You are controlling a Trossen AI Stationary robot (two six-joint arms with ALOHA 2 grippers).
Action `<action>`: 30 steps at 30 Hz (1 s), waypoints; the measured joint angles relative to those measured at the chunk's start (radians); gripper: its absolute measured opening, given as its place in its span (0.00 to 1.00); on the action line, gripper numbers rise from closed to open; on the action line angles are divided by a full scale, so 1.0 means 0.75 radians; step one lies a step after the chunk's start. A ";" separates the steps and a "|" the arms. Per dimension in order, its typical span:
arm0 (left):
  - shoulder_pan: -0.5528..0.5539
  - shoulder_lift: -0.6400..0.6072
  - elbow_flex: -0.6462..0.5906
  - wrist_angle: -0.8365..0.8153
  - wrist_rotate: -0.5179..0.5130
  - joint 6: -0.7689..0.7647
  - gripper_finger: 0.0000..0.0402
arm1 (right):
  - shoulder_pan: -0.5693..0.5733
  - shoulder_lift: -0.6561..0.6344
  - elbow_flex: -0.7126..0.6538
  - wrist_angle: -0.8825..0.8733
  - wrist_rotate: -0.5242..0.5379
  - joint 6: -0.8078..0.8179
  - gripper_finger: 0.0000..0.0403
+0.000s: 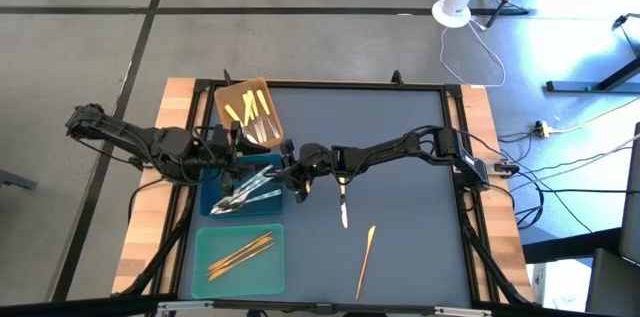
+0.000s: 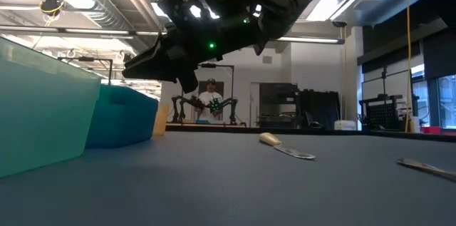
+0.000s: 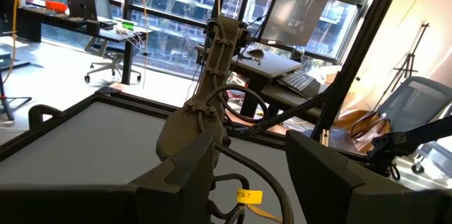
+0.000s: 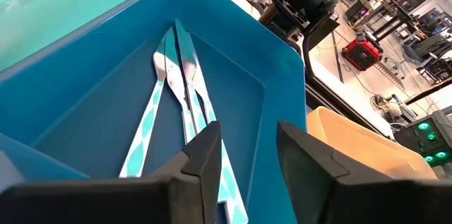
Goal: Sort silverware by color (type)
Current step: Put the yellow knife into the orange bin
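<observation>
While the right arm hangs over the blue tray, here is how it stands:

Right gripper [image 4: 244,157]: directly above the blue tray [image 1: 212,195], fingers parted with a clear gap and nothing between them.

Silver pieces [image 4: 180,90]: lying in the blue tray under those fingers, overlapping in a loose fan, with 1 tip reaching toward the tray's rim.

Left gripper [image 3: 247,174]: just beside the blue tray on its outer side, jaws part open and empty, aimed out across the room.

Brown tray [image 1: 247,107]: just beyond the blue tray, holding the yellow-handled pieces [image 1: 245,109].

Teal tray [image 1: 238,258]: on the near side of the blue tray, holding the orange-gold pieces [image 1: 240,252].

Loose knife [image 1: 343,204]: yellow handle, on the mat well to the right of the blue tray, unsorted.

Loose gold piece [image 1: 366,257]: farther from the blue tray again, also unsorted.

Risk 1: the 2 arms sit close together at the blue tray, so a careless lift-out could knock them together.

Risk 2: a low exit could drag a finger through the fan and flick a silver piece over the rim.

Risk 3: both loose pieces lie flat, so a pinch may slip off.

Risk 4: the knife is part silver, and could be taken to the wrong tray.
</observation>
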 joint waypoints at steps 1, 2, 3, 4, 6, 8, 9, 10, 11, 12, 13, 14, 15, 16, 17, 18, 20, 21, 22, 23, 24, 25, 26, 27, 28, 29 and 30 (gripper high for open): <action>0.000 0.000 0.000 0.000 0.000 0.000 0.42 | 0.001 0.000 0.000 0.000 0.000 0.000 0.32; 0.000 0.000 0.000 0.000 0.000 0.000 0.42 | 0.001 0.000 0.000 0.000 0.000 0.000 0.32; 0.000 0.000 0.000 0.000 0.000 0.000 0.42 | 0.001 0.000 0.000 0.000 0.001 0.000 0.32; 0.000 0.000 0.000 0.000 0.000 0.000 0.42 | 0.001 0.000 0.000 0.000 0.000 0.000 0.32; 0.000 0.000 0.000 0.000 0.000 0.000 0.42 | 0.001 0.000 0.000 0.000 0.000 0.000 0.31; 0.000 0.001 0.000 0.000 0.000 0.000 0.42 | 0.002 0.000 0.000 0.000 0.001 0.001 0.31; 0.000 0.003 0.001 0.000 0.000 0.000 0.42 | 0.002 0.000 0.000 0.000 0.001 0.000 0.31; 0.000 0.006 0.001 -0.001 0.000 0.000 0.42 | 0.002 0.000 0.000 0.000 0.005 0.001 0.31; 0.000 0.007 0.001 -0.002 0.000 0.000 0.42 | 0.003 -0.002 0.000 -0.003 0.015 0.004 0.31; 0.000 0.008 0.001 -0.001 0.000 0.000 0.42 | 0.004 -0.007 -0.001 -0.015 0.027 0.004 0.31; 0.000 0.012 0.001 -0.001 -0.001 0.000 0.42 | 0.009 -0.016 -0.001 -0.028 0.039 0.005 0.31; 0.000 0.015 0.001 0.000 0.000 0.000 0.42 | 0.015 -0.026 -0.001 -0.043 0.056 0.005 0.31; 0.000 0.017 0.001 -0.003 0.000 0.000 0.42 | 0.017 -0.044 -0.001 -0.068 0.077 0.005 0.31; 0.000 0.018 0.001 -0.004 0.000 0.000 0.42 | 0.024 -0.064 -0.001 -0.100 0.096 0.006 0.31; 0.000 0.022 0.001 -0.001 -0.001 0.000 0.42 | 0.031 -0.088 -0.001 -0.141 0.121 0.007 0.31; 0.000 0.028 0.002 0.001 -0.001 0.000 0.42 | 0.037 -0.110 -0.001 -0.185 0.134 0.008 0.31; 0.000 0.032 0.002 -0.006 0.000 0.000 0.42 | 0.052 -0.164 -0.001 -0.306 0.155 0.009 0.31; 0.000 0.034 0.002 -0.005 0.000 0.000 0.42 | 0.061 -0.191 -0.001 -0.375 0.161 0.009 0.31; 0.000 0.038 0.002 0.001 -0.001 0.000 0.42 | 0.068 -0.219 -0.001 -0.439 0.162 0.009 0.31; 0.000 0.042 0.002 0.004 -0.001 0.000 0.42 | 0.069 -0.250 -0.001 -0.510 0.162 0.009 0.31; 0.000 0.045 0.002 0.000 -0.001 0.000 0.42 | 0.074 -0.283 -0.001 -0.591 0.161 0.009 0.31; 0.000 0.048 0.002 -0.005 0.000 0.000 0.42 | 0.078 -0.314 -0.001 -0.673 0.162 0.011 0.31; 0.000 0.052 0.002 -0.003 0.000 0.000 0.42 | 0.078 -0.343 0.000 -0.748 0.165 0.015 0.31; 0.000 0.055 0.002 0.003 -0.001 -0.001 0.42 | 0.078 -0.375 0.000 -0.837 0.170 0.034 0.31; 0.000 0.056 0.002 0.002 -0.003 0.000 0.42 | 0.078 -0.403 0.000 -0.932 0.181 0.054 0.31; 0.000 0.057 0.002 0.001 -0.008 -0.005 0.42 | 0.077 -0.430 0.000 -1.017 0.198 0.081 0.31; 0.000 0.057 0.002 0.002 -0.016 -0.020 0.42 | 0.076 -0.458 -0.001 -1.094 0.223 0.109 0.31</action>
